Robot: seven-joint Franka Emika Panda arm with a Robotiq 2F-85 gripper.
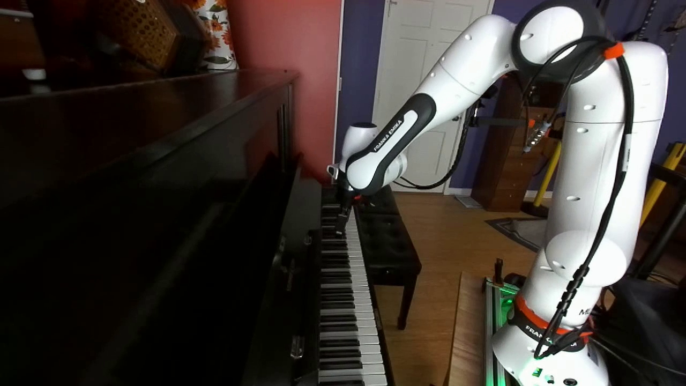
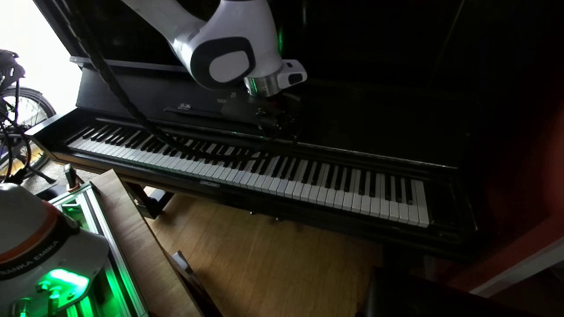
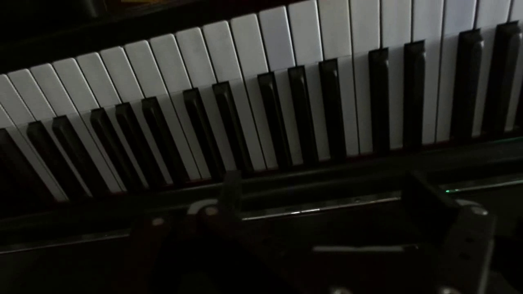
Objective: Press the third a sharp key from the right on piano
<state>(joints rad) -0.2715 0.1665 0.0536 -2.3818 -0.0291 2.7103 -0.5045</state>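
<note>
Black and glossy, the piano (image 1: 182, 214) is standing in front of the arm (image 1: 600, 161), its keys (image 1: 348, 300) running below the arm's end, where the tool (image 3: 322, 175) is hanging, fingers (image 3: 429, 202) spread apart.

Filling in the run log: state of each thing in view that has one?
Piano: key lid open, keys exposed; cannot tell if any is pressed.
Tool: open, nothing gripped; contact with keys unclear.
Arm: bent, extended over the keys.
Bench: upright on its legs.
Door: looks shut.
Base light: lit green.
Bike: upright, partly out of frame.
</note>
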